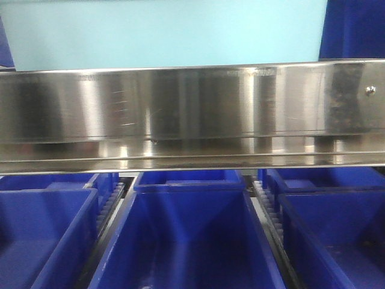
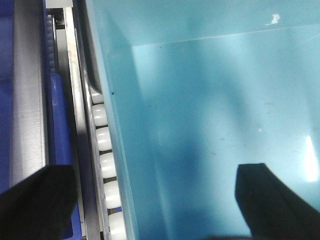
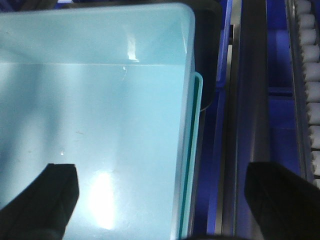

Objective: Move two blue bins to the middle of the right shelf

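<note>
Jaws of left tool and right tool gape wide, straddling blue bin walls.

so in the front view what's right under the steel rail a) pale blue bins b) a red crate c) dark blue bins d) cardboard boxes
c, dark blue bins sit below the steel rail, the pale blue bin shows only above it

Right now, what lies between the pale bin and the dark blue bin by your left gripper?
White rollers and a thin steel rail, in the left wrist view.
</note>
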Tool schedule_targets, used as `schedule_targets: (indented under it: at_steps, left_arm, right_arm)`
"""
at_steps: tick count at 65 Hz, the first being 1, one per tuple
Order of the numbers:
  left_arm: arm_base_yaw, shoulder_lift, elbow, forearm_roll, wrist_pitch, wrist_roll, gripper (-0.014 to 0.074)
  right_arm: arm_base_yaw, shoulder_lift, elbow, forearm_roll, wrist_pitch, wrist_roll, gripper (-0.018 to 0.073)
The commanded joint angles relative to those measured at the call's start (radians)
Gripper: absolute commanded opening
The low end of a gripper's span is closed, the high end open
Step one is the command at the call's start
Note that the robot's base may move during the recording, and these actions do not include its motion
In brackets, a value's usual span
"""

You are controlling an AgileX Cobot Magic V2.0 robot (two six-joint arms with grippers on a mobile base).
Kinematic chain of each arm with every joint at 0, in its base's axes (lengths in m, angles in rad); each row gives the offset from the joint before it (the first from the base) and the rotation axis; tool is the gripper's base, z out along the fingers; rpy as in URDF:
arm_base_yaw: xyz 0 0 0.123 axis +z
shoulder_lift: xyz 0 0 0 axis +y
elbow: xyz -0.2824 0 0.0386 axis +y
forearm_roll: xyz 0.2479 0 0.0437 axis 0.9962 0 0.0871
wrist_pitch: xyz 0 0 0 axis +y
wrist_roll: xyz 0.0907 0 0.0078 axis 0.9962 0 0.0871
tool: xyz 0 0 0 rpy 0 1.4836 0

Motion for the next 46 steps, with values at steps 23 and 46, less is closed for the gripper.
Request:
schedule_targets:
  at_steps: [23,46]
  left_arm:
    - [0.005,-0.046,0.046,0.036,-0.014,0.002,0.0485]
    - [0.005,-0.047,0.237,0.018,-0.014,0.002,0.0485]
  right_arm:
    - [-0.003,-0.022,0.001,-0.003,0.050,-0.009,0.0549]
    - [0.005,-0.022,0.206,-0.003,0.050,-0.009,0.0549]
